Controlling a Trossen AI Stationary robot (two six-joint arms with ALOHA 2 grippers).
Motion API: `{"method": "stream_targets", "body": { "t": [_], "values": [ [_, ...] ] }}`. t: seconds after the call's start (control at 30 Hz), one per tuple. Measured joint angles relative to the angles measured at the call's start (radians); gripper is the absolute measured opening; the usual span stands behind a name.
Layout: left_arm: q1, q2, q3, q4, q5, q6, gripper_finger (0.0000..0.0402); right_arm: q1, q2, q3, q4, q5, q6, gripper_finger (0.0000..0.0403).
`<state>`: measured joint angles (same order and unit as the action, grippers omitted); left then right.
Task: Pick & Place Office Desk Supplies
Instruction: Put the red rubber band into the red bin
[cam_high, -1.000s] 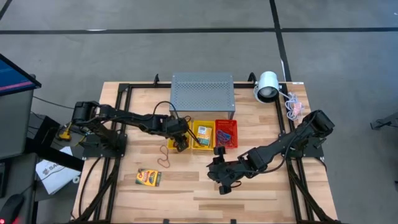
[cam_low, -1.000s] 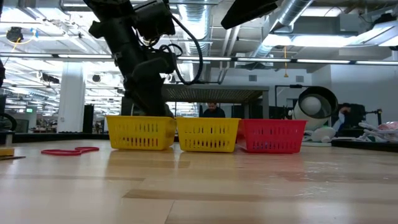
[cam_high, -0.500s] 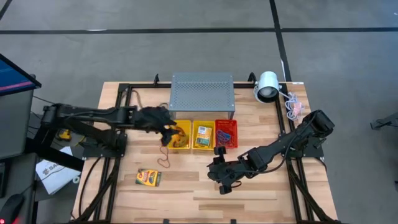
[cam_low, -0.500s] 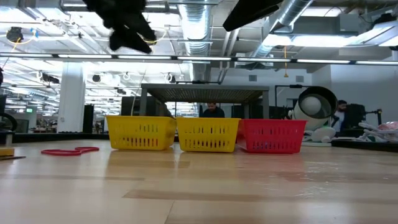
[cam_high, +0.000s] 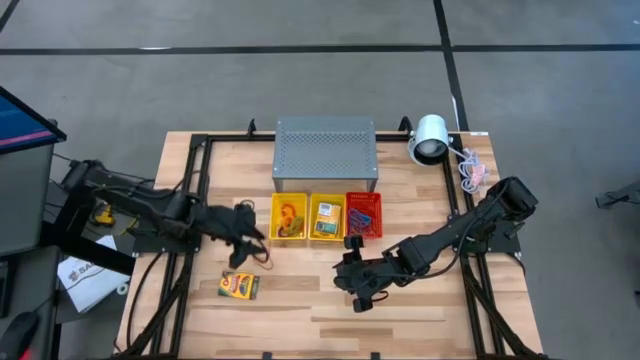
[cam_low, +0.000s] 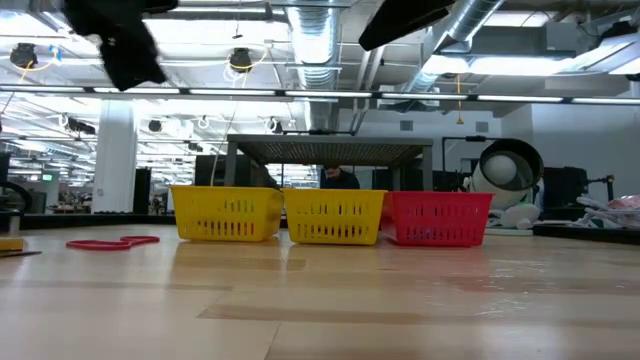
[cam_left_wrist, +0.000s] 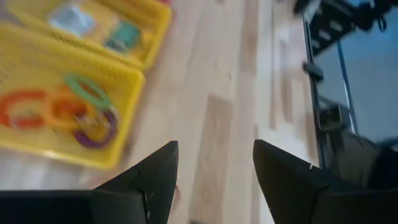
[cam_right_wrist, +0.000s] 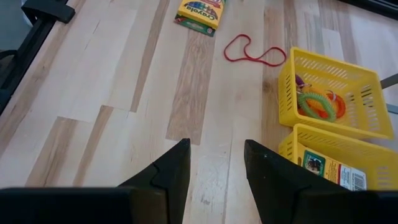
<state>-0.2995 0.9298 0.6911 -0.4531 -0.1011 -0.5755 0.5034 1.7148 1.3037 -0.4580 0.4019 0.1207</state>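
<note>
I have the left hand (cam_high: 243, 243) hanging over the pale wooden table (cam_high: 300, 300) just left of the row of baskets, its two dark fingers (cam_left_wrist: 146, 180) spread apart with nothing between them. A thin red band loop (cam_right_wrist: 250, 51) lies flat on the table right beside that hand, between it and the left yellow plastic mesh basket (cam_high: 288, 219), though from above the hand covers most of it (the right wrist camera shows it best). Inside that basket I can see orange, green and purple band loops (cam_left_wrist: 68, 109) piled together. The yellow-and-green card crayon box (cam_high: 239, 286) lies flat on the table nearer the front edge, close to the left hand but apart from it. The middle yellow mesh basket (cam_high: 326, 217) holds another small printed card box (cam_right_wrist: 336, 171), and the red mesh basket (cam_high: 364, 215) next to it holds small items I cannot make out. The right hand (cam_high: 357, 291) waits high over the table in front of the red basket, fingers (cam_right_wrist: 165, 177) parted and empty, well apart from the crayon box. Behind the baskets stands the big grey perforated metal box (cam_high: 325, 152).
</note>
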Motion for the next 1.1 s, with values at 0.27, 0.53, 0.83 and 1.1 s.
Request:
{"method": "stream_targets", "body": {
  "t": [0.27, 0.53, 0.83, 1.1],
  "values": [
    [-0.115, 0.052, -0.002, -0.181, -0.063, -0.191, 0.0204, -0.003, 0.000, 0.000, 0.005, 0.000, 0.000, 0.0143],
    [-0.089, 0.193, -0.002, -0.240, -0.091, -0.395, 0.0204, -0.007, 0.000, 0.000, 0.023, 0.000, 0.001, 0.0143],
    [-0.041, 0.327, -0.002, -0.205, -0.057, -0.414, 0.0204, -0.007, 0.000, 0.000, 0.024, 0.000, 0.002, 0.0143],
    [-0.024, 0.330, -0.002, -0.203, -0.058, -0.454, 0.0204, -0.007, 0.000, 0.000, 0.024, 0.000, 0.002, 0.0143]
  ]
}}
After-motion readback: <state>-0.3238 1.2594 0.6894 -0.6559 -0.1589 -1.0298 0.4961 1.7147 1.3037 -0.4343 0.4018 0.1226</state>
